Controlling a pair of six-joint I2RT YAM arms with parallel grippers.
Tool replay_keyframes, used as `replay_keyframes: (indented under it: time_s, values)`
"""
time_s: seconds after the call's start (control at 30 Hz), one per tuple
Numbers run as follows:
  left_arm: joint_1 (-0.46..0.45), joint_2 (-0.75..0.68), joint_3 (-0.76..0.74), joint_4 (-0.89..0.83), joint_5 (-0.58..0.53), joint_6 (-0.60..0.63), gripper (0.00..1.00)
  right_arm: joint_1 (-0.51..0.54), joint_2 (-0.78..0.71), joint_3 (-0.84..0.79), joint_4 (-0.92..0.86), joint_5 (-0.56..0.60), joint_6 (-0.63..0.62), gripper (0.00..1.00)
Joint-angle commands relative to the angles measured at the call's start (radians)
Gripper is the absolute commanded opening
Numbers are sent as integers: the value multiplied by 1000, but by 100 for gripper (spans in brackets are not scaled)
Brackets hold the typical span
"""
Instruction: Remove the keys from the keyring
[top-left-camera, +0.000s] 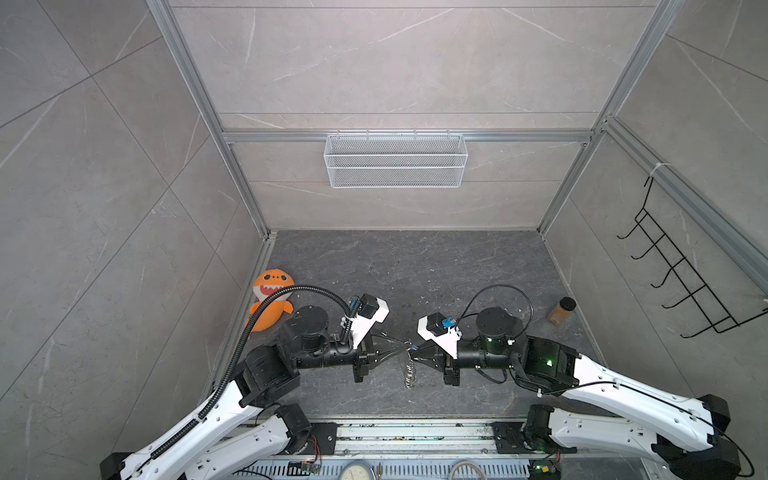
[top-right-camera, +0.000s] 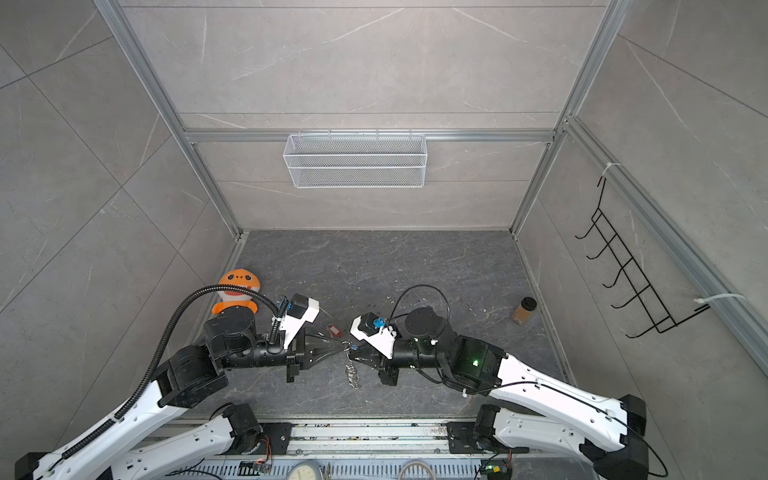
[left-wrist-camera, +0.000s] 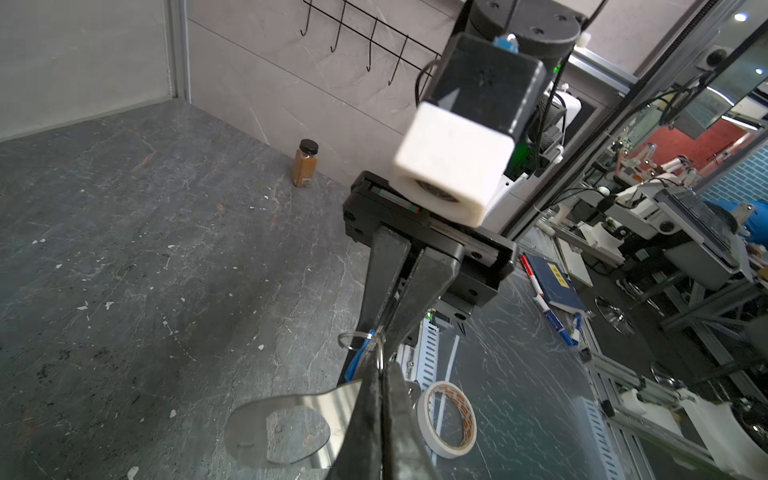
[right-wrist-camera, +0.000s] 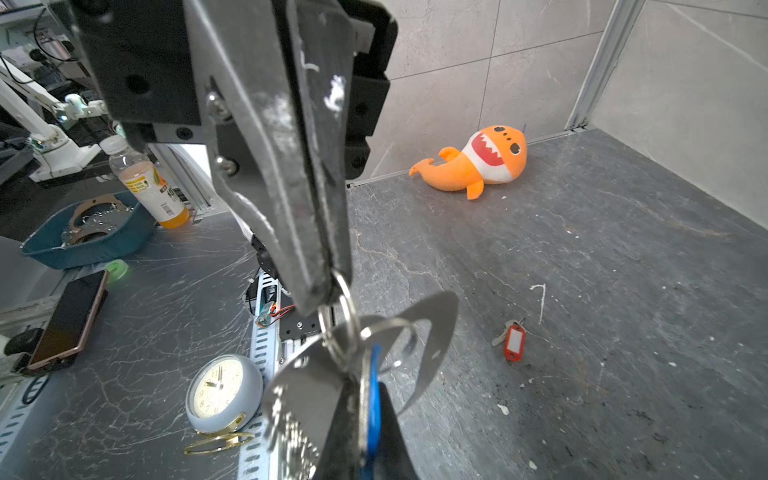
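Observation:
Both grippers meet tip to tip above the middle of the table. My left gripper is shut on a silvery ring of the keyring. The keyring's chain hangs down from it, and its flat shiny loop dangles beside the fingers. My right gripper is shut on the blue-tagged key, which is still on a ring. The red-tagged key lies loose on the table behind the grippers.
An orange shark plush lies at the left wall. A brown spice jar stands at the right wall. A white mesh basket hangs on the back wall, a black hook rack on the right wall.

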Motion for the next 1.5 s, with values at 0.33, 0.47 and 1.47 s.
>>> replay_keyframes:
  time_s: [0.33, 0.47, 1.47]
  values:
    - [-3, -75, -82, 273, -50, -79, 0, 28, 26, -30, -4, 38, -5, 0]
    - [-3, -74, -87, 277, -31, -74, 0, 29, 15, -34, -6, 47, 4, 0]
    - [-3, -55, -86, 236, 93, -20, 0, -5, -13, 91, 72, -51, 61, 49]
